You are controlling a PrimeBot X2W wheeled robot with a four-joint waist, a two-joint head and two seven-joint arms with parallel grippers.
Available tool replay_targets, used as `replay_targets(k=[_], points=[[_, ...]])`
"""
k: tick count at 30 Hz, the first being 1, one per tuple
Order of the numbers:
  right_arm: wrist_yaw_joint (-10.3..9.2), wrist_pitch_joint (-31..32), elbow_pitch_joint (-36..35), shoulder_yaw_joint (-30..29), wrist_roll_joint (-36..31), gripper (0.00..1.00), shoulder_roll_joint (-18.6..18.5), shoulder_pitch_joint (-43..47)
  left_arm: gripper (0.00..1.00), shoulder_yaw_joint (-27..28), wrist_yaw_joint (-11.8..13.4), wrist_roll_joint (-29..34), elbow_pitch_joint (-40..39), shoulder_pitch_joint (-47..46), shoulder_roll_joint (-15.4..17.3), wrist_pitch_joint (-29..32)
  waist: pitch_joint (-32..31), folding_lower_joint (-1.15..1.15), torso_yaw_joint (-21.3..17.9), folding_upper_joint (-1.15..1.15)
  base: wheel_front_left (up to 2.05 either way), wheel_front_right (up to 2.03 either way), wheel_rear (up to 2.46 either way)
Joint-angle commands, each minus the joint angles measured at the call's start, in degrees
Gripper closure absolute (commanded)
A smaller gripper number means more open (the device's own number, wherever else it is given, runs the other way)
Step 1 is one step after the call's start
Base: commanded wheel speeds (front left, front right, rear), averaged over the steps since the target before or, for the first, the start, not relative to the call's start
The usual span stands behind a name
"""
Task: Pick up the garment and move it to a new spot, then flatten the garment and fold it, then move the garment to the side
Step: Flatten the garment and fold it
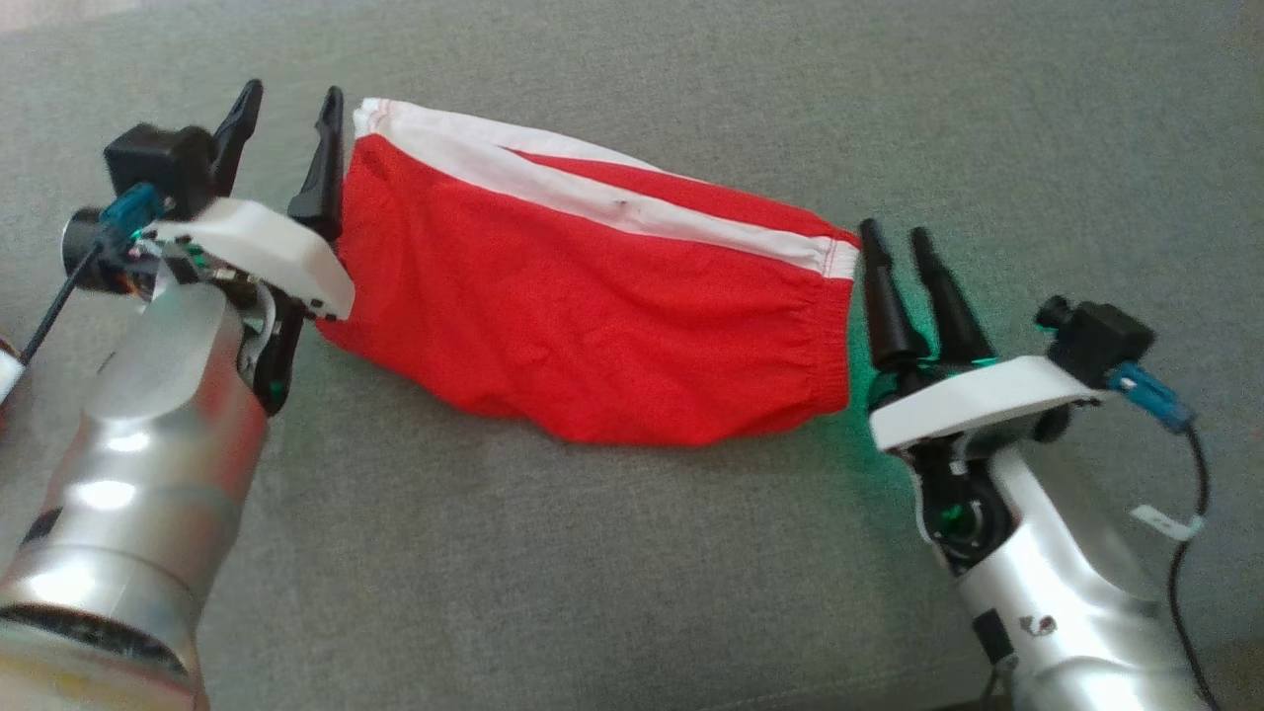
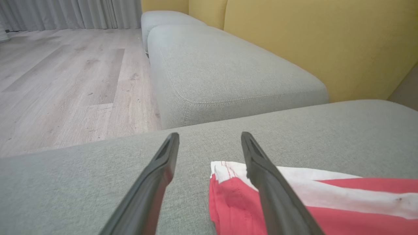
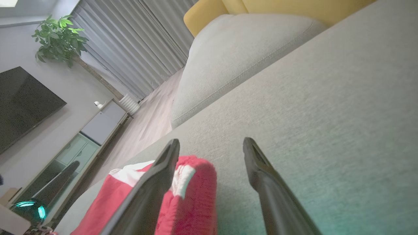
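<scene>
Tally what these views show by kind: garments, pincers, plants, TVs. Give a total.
Garments: 1, the shorts
Pincers: 2, the left pincer and the right pincer
Plants: 1, the plant
TVs: 1, the TV
Total: 5

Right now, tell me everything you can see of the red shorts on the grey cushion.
The red fabric shorts with a white side stripe lie flat, lightly wrinkled, across the grey woven sofa cushion. Gathered elastic waistband toward the right hand, stitched hem toward the left hand. Both hands are open at its ends; contact unclear.
</scene>
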Motion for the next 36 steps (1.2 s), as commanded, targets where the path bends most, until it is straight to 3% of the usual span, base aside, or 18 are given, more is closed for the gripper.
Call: replay_targets(k=[1,4,8,14,21,28,29,30,36], points=[[-0.05,-0.6,-1.5,-2.0,-3.7,0.00,0.9,1.2,0.00,3.5,0.5,-0.5,-2.6,0.3,2.0,-0.7,-0.7,0.00,0.5,0.00,0.00,0.00,0.00],[-0.05,-0.6,-1.7,-5.5,-8.5,0.00,1.0,2.0,0.00,5.3,0.8,-0.4,-4.2,2.5,1.8,-0.7,-1.3,0.00,0.8,0.00,0.00,0.00,0.00],[-0.05,-0.6,-2.9,-12.2,-19.5,0.00,1.5,4.0,0.00,7.0,0.7,0.1,-5.4,6.8,0.5,-0.7,-2.1,0.00,1.4,0.00,0.00,0.00,0.00],[-0.05,-0.6,-4.5,-20.1,-30.6,0.00,2.3,6.8,0.00,6.5,0.4,0.6,-3.3,9.9,-2.0,-0.7,-2.4,0.00,1.9,0.00,0.00,0.00,0.00],[-0.05,-0.6,-5.0,-20.6,-30.6,0.00,2.5,8.0,0.00,4.6,0.2,0.4,2.5,10.0,-4.0,0.1,-2.2,0.00,1.5,0.00,0.00,0.00,0.00],[-0.05,-0.6,-4.5,-20.2,-29.9,0.00,2.5,8.6,0.00,-0.3,0.1,0.5,5.6,10.6,-5.5,5.4,-2.5,0.00,1.4,0.00,0.00,0.00,0.00],[-0.05,-0.6,-4.4,-20.2,-29.8,0.00,2.5,8.7,0.42,-1.1,0.1,0.3,5.5,10.7,-5.6,6.0,-2.7,0.00,1.4,0.00,0.00,0.00,0.00],[-0.05,-0.6,-4.2,-20.1,-29.7,0.00,2.5,8.8,1.00,-1.9,0.1,0.1,5.2,11.0,-5.6,6.5,-3.0,0.00,1.4,0.00,0.00,0.00,0.00],[-0.05,-0.6,-3.2,-20.0,-29.4,0.00,2.5,9.9,1.00,-3.1,0.1,-2.2,4.6,12.9,-5.1,3.2,-6.6,0.00,2.3,0.00,0.00,0.00,0.00]])
